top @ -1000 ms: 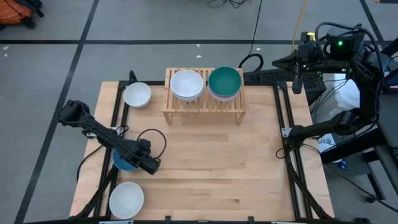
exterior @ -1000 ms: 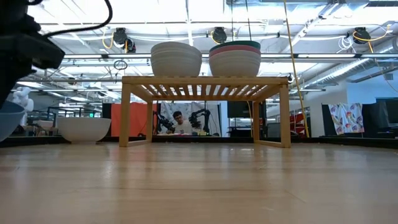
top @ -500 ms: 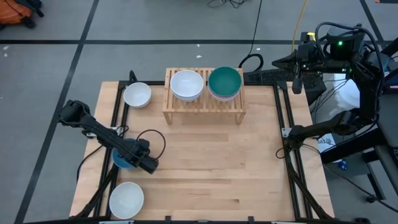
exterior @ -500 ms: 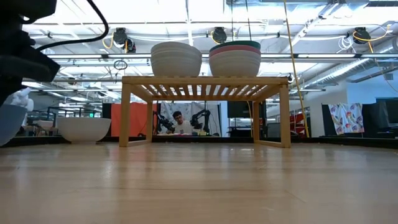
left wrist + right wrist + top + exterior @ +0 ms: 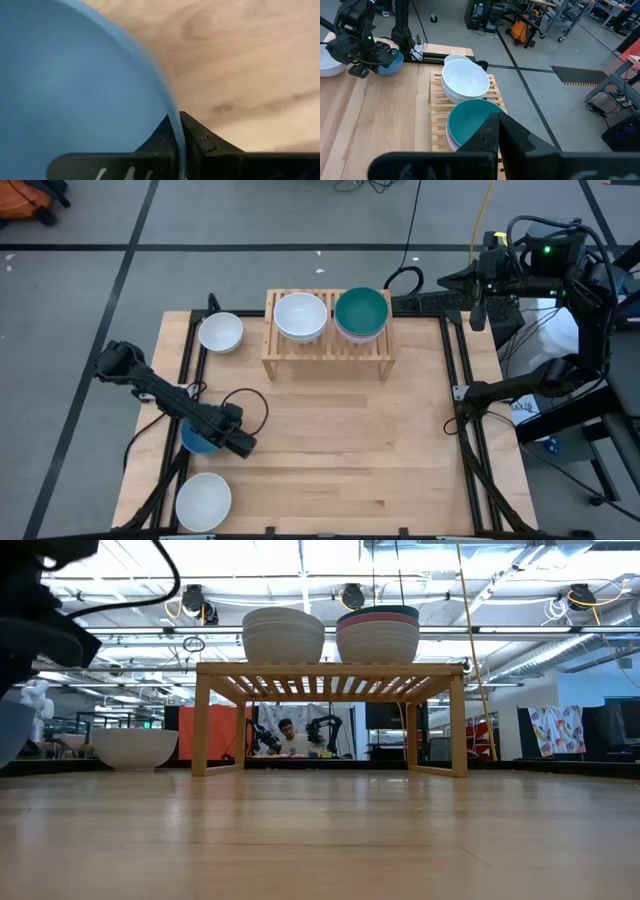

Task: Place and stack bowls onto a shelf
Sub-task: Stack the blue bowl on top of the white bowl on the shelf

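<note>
A blue bowl (image 5: 196, 442) is at the table's left side, and my left gripper (image 5: 222, 438) is shut on its rim; in the low view the bowl (image 5: 12, 730) shows at the left edge. The shelf (image 5: 327, 352) stands at the far middle. It carries a stack of white bowls (image 5: 300, 315) and a dark green bowl (image 5: 361, 310) nested on a pink one. One white bowl (image 5: 220, 332) rests on the table by the shelf's left end, another (image 5: 203, 500) at the near left corner. My right gripper (image 5: 498, 131) is shut and waits high off the table's far right. My left gripper has the blue bowl's rim (image 5: 176, 125) on the side toward the table's right, one finger inside the bowl and one outside. The fingers point down from above. Whether the bowl's base is on the table, I cannot tell.
Black frame rails (image 5: 462, 380) run along the table's left and right edges. A black cable (image 5: 245, 405) loops beside my left arm. Bare wood (image 5: 350, 450) spreads between the shelf and the near edge. In the low view a person sits beyond the table, seen under the shelf.
The blue bowl has shifted slightly toward the left edge in the low view as my left gripper shut on its rim. The gripper stays over the same side of the rim.
</note>
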`<act>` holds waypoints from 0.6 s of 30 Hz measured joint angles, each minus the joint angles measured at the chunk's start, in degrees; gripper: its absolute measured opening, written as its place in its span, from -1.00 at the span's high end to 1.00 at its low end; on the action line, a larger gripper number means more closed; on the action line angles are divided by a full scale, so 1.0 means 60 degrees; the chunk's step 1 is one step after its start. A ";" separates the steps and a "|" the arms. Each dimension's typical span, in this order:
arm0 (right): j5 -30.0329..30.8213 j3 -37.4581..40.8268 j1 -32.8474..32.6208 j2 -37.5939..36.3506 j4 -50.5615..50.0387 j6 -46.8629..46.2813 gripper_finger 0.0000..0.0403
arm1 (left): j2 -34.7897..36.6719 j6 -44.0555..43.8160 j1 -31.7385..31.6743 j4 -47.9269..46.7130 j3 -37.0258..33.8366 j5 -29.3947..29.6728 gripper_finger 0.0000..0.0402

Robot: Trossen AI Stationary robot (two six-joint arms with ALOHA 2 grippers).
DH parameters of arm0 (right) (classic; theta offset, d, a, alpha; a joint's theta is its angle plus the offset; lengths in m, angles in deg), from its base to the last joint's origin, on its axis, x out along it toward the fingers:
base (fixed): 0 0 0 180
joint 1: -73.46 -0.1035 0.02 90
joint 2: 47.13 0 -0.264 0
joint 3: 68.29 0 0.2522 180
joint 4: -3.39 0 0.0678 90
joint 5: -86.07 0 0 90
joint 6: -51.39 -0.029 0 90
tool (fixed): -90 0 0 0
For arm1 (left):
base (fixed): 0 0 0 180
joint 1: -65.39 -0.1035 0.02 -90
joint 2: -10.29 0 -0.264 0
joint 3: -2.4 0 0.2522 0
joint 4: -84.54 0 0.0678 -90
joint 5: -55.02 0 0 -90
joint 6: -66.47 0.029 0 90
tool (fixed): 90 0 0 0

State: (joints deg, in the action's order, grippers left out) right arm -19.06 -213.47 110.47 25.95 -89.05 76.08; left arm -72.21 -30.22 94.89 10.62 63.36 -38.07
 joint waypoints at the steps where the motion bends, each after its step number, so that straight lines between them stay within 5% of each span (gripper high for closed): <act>1: 0.0000 0.0000 0.0001 0.0000 -0.0001 0.0000 1.00 | 0.0000 0.0055 0.0001 -0.0004 0.0148 -0.0023 0.97; 8: 0.0003 0.0000 0.0001 0.0000 -0.0001 0.0000 1.00 | 0.0000 0.0635 0.0000 -0.0722 0.1864 0.0093 0.97; 18: 0.0004 0.0000 0.0001 0.0000 -0.0001 0.0004 1.00 | 0.0020 0.0876 -0.0856 -0.5050 0.6078 0.0667 0.97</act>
State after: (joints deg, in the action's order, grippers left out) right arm -19.04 -213.47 110.48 25.95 -89.05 76.10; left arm -72.09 -24.97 89.76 -19.68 99.82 -34.07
